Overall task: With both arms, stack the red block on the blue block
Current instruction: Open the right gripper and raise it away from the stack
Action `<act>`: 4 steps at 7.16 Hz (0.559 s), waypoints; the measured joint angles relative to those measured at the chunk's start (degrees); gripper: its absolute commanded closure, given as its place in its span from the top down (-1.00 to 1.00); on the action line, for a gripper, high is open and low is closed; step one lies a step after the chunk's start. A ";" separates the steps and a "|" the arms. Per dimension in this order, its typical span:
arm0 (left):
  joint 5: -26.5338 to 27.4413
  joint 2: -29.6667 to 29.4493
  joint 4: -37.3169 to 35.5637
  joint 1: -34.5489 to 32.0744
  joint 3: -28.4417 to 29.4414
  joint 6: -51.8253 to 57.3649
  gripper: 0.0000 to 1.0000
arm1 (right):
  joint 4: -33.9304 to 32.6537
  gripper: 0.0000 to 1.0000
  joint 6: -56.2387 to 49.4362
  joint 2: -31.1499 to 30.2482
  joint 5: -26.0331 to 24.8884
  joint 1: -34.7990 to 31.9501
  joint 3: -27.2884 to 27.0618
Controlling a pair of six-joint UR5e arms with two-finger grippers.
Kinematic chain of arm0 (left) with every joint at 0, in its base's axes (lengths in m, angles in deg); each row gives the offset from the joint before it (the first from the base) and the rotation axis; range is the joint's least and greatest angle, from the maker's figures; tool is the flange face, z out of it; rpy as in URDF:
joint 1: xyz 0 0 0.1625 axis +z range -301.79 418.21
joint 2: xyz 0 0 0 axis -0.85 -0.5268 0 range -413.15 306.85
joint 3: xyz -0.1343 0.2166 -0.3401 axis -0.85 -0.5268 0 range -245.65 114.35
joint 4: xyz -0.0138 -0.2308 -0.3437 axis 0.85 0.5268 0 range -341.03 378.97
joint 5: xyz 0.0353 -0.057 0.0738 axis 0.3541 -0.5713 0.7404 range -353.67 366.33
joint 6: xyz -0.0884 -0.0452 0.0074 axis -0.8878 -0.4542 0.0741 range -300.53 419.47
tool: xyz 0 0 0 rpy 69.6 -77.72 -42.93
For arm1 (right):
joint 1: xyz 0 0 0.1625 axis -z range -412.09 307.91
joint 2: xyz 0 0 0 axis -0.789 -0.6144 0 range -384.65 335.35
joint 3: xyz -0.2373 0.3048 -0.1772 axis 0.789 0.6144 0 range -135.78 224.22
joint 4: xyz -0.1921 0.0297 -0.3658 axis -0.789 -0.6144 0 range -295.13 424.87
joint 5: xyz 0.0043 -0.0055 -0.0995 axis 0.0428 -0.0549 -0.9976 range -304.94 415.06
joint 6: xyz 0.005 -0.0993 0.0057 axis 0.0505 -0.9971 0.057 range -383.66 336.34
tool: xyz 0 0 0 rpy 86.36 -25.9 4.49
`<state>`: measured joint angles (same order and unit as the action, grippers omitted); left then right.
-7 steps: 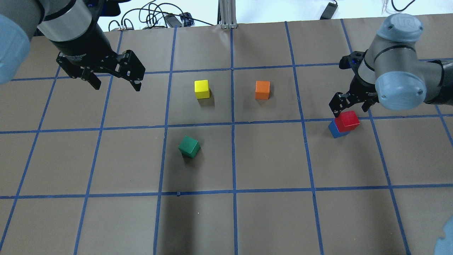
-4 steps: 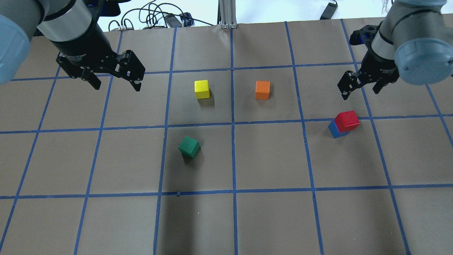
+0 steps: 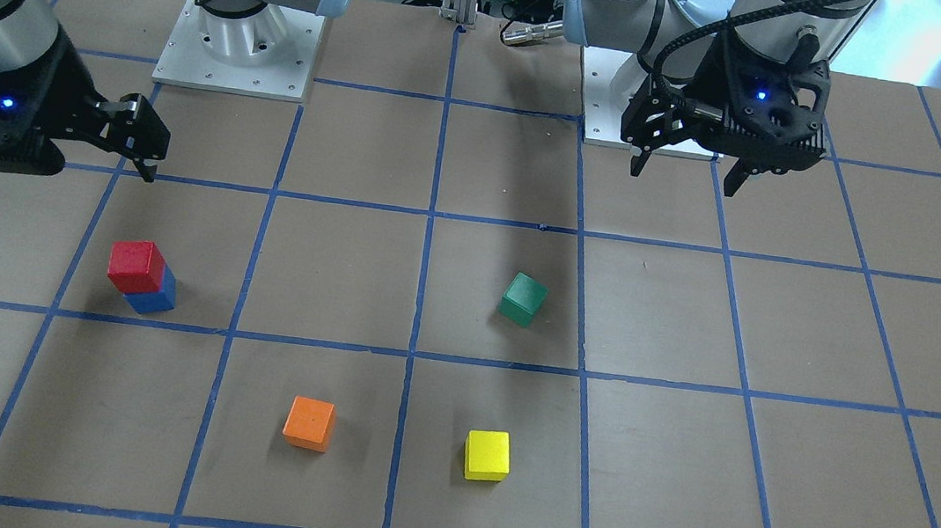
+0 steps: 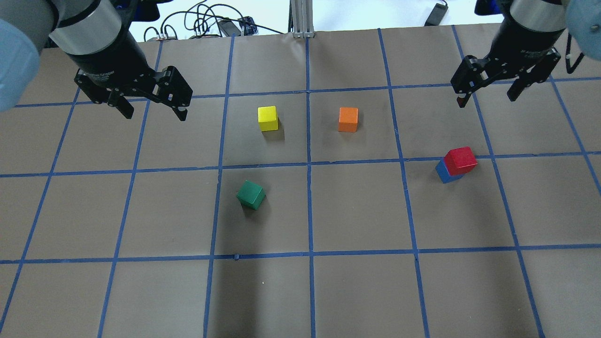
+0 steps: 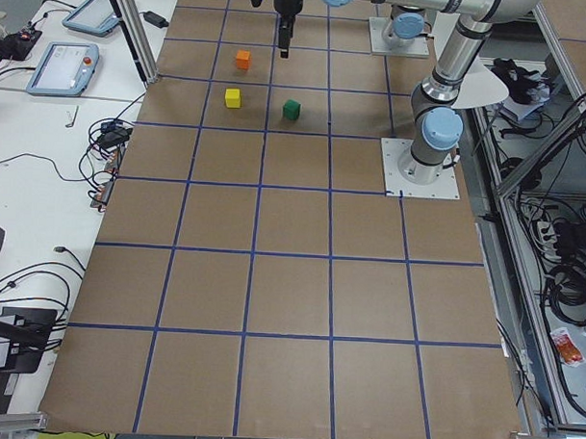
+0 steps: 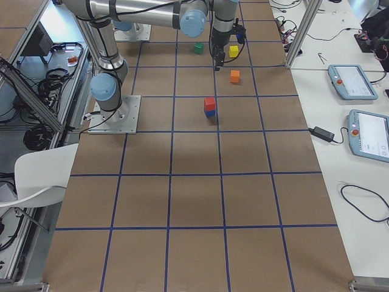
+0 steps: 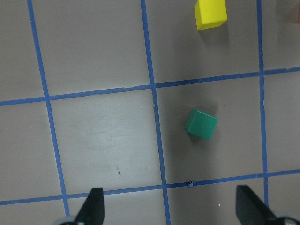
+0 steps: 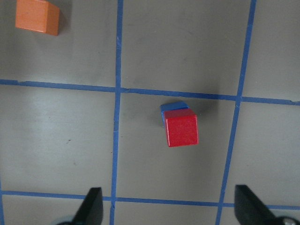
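Apparently the stacking itself is already done, and what is remaining, as I am judging it, is only for the arms to be parked clear.

Starting at the left, the left arm [image 4: 101,44] is hanging high above the counter [image 4: 357,211], well in from its left edge. Its jaws are standing spread wide and gripping nothing. Its wrist camera is showing the green block, paper and tape lines between the fingertips.

Moving right, a yellow block [image 4: 267,118] and an orange block [image 4: 348,119] are sitting side by side toward the operators' edge. A green block [image 4: 250,194] is lying turned at an angle nearer the robot's edge. None of the three is being touched.

Further right, well apart from the orange block, the red block [image 4: 460,159] is resting on top of the blue block [image 4: 443,174]. The pair is standing roughly midway between the robot's edge and the operators' edge, just beside a tape line. The red block is looking like a matte, clean-edged cube sitting flat. The blue block is peeking out beneath it as a narrow strip on one side. The red block may be sitting slightly off-centre or twisted, though the camera angles could be causing that, so I cannot tell for certain. The stack is looking steady enough.

At the far right, the right arm [image 4: 530,28] is hovering high, well clear of the stack. Its jaws are likewise spread and empty, and its wrist camera is looking straight down on the two stacked blocks.
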<state>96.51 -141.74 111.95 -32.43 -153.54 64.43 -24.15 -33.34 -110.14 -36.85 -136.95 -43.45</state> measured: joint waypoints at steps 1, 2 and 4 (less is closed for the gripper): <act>0.00 0.00 0.00 0.00 0.00 -0.02 1.00 | 0.08 1.00 2.54 -0.34 0.40 -2.22 0.11; 0.00 0.00 0.00 0.01 0.00 -0.01 1.00 | 0.09 1.00 3.74 -0.66 1.61 -3.19 0.10; 0.00 0.00 0.00 0.02 -0.01 -0.02 1.00 | 0.19 1.00 5.31 -0.90 3.72 -3.68 -0.09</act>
<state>96.51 -141.75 111.96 -32.41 -153.55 64.42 -23.96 -28.03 -111.04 -33.13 -140.63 -43.55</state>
